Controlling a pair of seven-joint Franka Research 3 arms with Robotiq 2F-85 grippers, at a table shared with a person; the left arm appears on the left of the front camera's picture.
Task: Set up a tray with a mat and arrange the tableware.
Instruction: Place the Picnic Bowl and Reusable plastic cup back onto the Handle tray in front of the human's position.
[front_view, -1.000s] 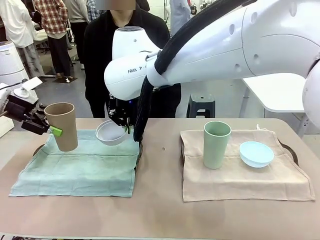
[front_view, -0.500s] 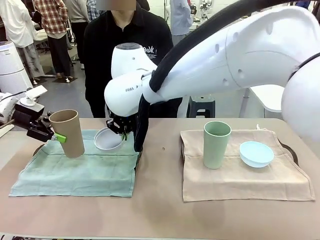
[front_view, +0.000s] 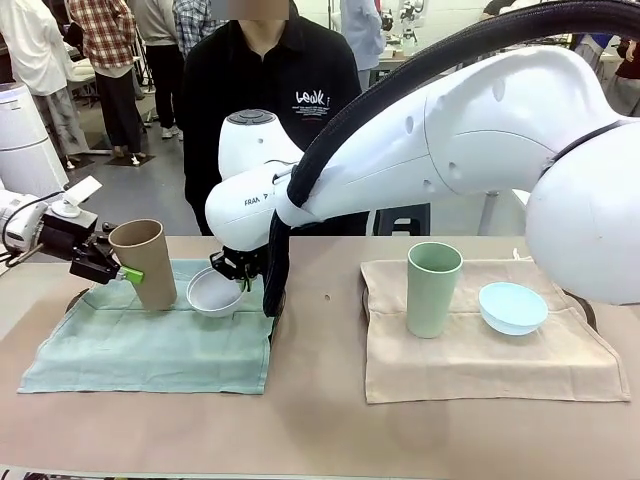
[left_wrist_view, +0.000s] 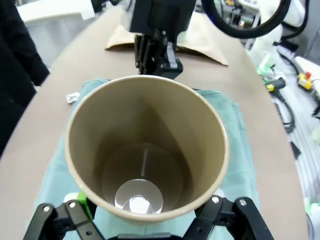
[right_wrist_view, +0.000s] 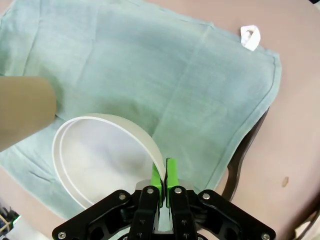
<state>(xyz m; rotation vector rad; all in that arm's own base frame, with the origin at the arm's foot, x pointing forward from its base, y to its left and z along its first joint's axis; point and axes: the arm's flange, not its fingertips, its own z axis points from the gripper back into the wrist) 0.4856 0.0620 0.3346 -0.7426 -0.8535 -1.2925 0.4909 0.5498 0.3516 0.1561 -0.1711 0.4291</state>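
While tan cup (left_wrist_view: 145, 165) sits between left fingers (left_wrist_view: 80, 212) — white bowl's (right_wrist_view: 100, 160) rim pinched.

A robotics lab or open workshop hall: a white robot arm (front_view: 450, 140) reaches over a tan bench (front_view: 320, 420), cables and equipment lie on the grey floor (left_wrist_view: 300, 125) beside it, and people (front_view: 110, 60) stand among other white tables (front_view: 560, 185) farther back

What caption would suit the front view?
Two robot arms lower a tan cup and a white bowl onto a green mat.
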